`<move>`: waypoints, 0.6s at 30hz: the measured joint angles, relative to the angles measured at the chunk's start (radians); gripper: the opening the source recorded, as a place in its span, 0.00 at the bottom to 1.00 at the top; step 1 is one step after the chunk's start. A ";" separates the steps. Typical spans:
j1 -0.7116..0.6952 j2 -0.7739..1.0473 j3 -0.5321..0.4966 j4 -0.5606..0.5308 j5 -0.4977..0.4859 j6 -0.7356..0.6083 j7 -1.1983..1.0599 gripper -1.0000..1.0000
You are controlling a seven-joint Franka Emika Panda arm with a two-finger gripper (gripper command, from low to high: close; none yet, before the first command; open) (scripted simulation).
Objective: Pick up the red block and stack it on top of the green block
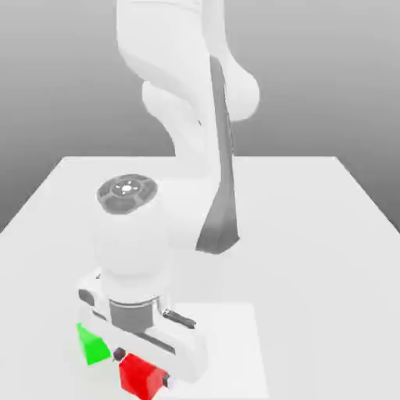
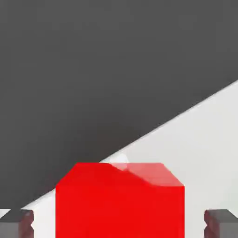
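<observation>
The red block [image 1: 141, 376] rests on the white table near its front edge. My gripper [image 1: 142, 367] is lowered over it, one finger on each side. In the hand view the red block [image 2: 120, 200] sits between the two dark fingertips [image 2: 16, 223], and a strip of table shows on each side, so the jaws stand open around it without touching. The green block [image 1: 94, 346] lies on the table just beside the red one, toward the exterior view's left, partly behind the hand.
The white table [image 1: 312, 234] stretches back and toward the exterior view's right. The arm's white links [image 1: 195, 117] rise behind the hand. In the hand view, the table edge [image 2: 153, 132] runs close past the red block, with dark floor beyond.
</observation>
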 joint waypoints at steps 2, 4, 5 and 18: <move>0.000 0.000 0.000 0.000 -0.001 0.001 0.001 0.00; -0.001 0.006 0.001 0.001 -0.001 0.005 0.001 0.00; -0.001 -0.017 0.001 -0.003 -0.001 -0.015 0.001 0.00; -0.104 -0.336 -0.105 -0.159 0.014 -0.177 0.325 0.00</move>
